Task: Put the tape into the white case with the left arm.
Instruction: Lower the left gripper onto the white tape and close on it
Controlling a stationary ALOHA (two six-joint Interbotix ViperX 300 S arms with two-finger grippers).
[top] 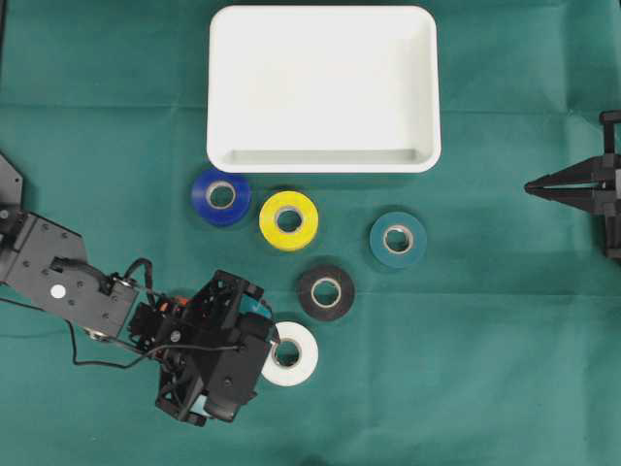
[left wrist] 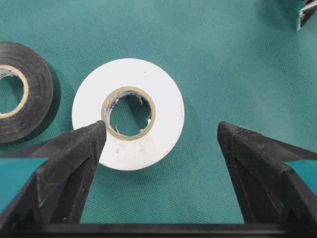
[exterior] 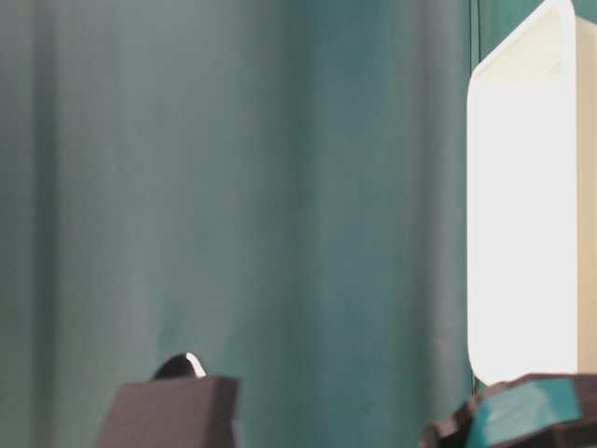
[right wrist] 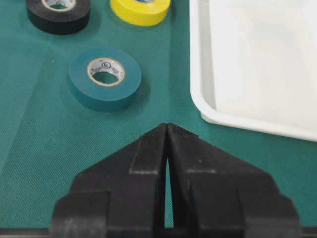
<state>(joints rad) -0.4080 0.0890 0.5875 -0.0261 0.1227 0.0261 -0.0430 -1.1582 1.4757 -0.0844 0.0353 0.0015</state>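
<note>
While the left gripper point(left wrist: 161, 131) hangs with jaws spread wide and holding nothing, the white tape roll point(left wrist: 128, 113) lies flat on the green cloth point(top: 505, 369), one fingertip point(left wrist: 96, 131) over its near-left edge. Black roll point(top: 326, 292) just beside it. White case point(top: 323, 89) at far centre, well apart. Right gripper point(right wrist: 167, 130): jaws pressed together, holding nothing, at right edge.

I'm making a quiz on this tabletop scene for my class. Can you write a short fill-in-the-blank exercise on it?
1. The left gripper is open over the ___ tape roll.
2. The white case holds ___ tape rolls.
3. The roll between the blue roll and the teal roll is ___.
4. The right gripper is ___.

Missing words: white; no; yellow; shut
</note>
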